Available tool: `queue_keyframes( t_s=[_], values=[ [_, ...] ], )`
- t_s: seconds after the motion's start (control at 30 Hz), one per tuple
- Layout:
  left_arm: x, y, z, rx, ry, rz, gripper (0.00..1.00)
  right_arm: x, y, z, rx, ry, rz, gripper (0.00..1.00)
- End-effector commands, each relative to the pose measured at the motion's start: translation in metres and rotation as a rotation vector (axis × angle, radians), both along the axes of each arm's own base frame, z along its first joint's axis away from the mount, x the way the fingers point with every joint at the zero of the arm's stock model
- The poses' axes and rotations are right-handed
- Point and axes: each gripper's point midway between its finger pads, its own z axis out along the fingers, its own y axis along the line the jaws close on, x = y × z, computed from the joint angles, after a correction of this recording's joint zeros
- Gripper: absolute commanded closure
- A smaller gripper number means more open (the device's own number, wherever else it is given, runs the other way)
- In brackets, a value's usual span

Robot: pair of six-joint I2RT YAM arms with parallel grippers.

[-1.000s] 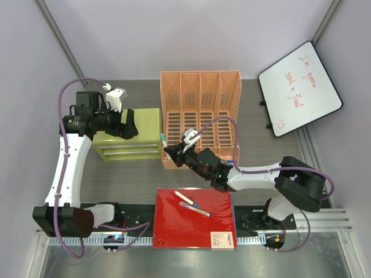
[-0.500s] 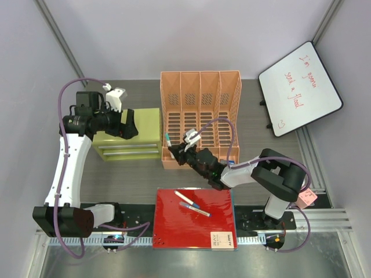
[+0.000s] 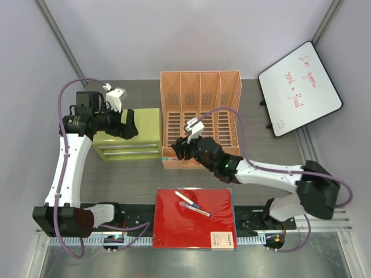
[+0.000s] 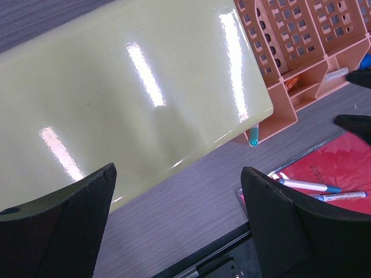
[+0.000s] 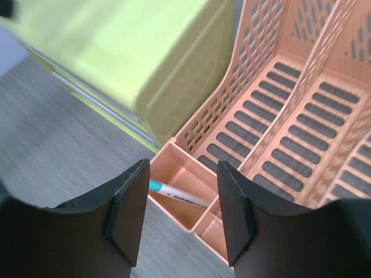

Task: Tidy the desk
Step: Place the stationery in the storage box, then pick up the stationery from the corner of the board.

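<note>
Hovering over the front left corner of the orange rack [image 3: 200, 78], the right gripper [image 5: 181, 208] has its fingers apart and holds nothing. A teal-capped marker [image 5: 177, 193] lies free in the small front compartment below, so storing it looks done. The left gripper [image 4: 179, 217] hangs wide open and empty above the green cabinet [image 4: 127, 87]. The desk [image 3: 133, 179] carries all of this. The next move, I judge, calls for rising clear and reaching for the two markers [image 3: 187, 200] on the red folder [image 3: 174, 229] at the desk's near edge.
</note>
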Motion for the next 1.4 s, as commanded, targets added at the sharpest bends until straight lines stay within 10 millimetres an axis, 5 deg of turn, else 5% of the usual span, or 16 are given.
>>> queue_keyframes(
  t_s=[0.0,0.03,0.1,0.13,0.17,0.33,0.67,1.07,1.37],
  values=[
    [0.003,0.001,0.02,-0.005,-0.07,0.004,0.12,-0.029,-0.033,0.031,-0.155,0.075,0.061,0.47],
    [0.002,0.001,0.019,-0.004,-0.067,0.001,0.12,-0.035,-0.034,0.049,-0.157,0.078,0.092,0.48],
    [0.003,0.001,0.019,-0.005,-0.067,0.004,0.12,-0.068,-0.048,0.028,-0.298,0.22,0.209,0.52],
    [0.003,0.001,0.018,-0.006,-0.064,0.005,0.12,-0.075,-0.049,0.036,-0.319,0.252,0.236,0.53],
    [0.003,0.001,0.018,-0.006,-0.065,0.005,0.12,-0.095,-0.062,0.009,-0.427,0.381,0.279,0.55],
    [0.004,-0.001,0.022,-0.025,-0.067,0.006,0.12,-0.139,-0.081,-0.028,-0.541,0.57,0.335,0.56],
    [0.002,-0.002,0.014,-0.027,-0.045,0.005,0.12,-0.163,-0.053,-0.069,-0.611,0.592,0.419,0.55],
    [0.003,-0.002,0.011,-0.027,-0.043,0.007,0.12,-0.167,-0.008,-0.1,-0.579,0.613,0.471,0.55],
    [0.002,0.0,0.011,-0.016,-0.049,0.007,0.12,-0.162,0.005,-0.115,-0.55,0.621,0.452,0.62]
  ],
)
